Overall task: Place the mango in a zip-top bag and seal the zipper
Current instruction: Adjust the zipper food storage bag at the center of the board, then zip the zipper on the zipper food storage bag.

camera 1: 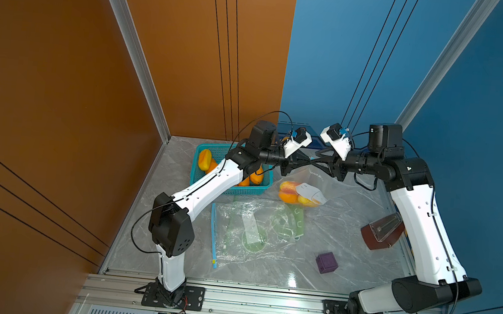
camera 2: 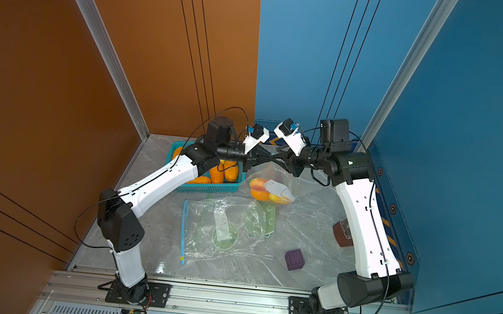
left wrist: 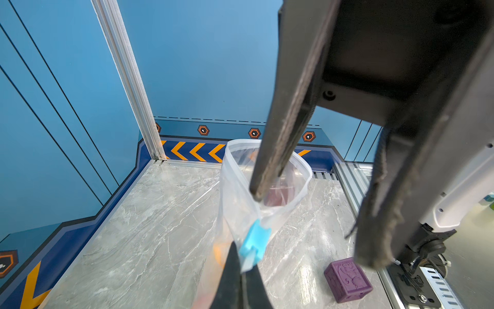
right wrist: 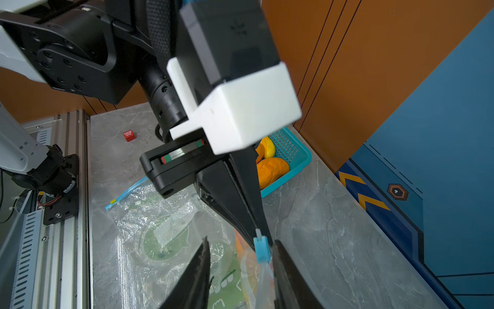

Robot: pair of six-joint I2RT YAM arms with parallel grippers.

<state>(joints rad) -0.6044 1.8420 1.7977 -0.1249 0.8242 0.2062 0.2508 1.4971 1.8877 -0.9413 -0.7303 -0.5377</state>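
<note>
A clear zip-top bag hangs between my two arms, its mouth gaping. Mangoes rest in its bottom, which sags onto the table, and show in both top views. My left gripper is shut on the zipper's end, just past the blue slider. My right gripper is open and straddles the zipper strip, with the slider close against one finger. In a top view the two grippers meet tip to tip, left and right.
A teal basket with more mangoes stands at the back left, under my left arm. A second zip bag with green contents lies flat mid-table. A purple cube and a brown container sit on the right. A small red block lies near the front rail.
</note>
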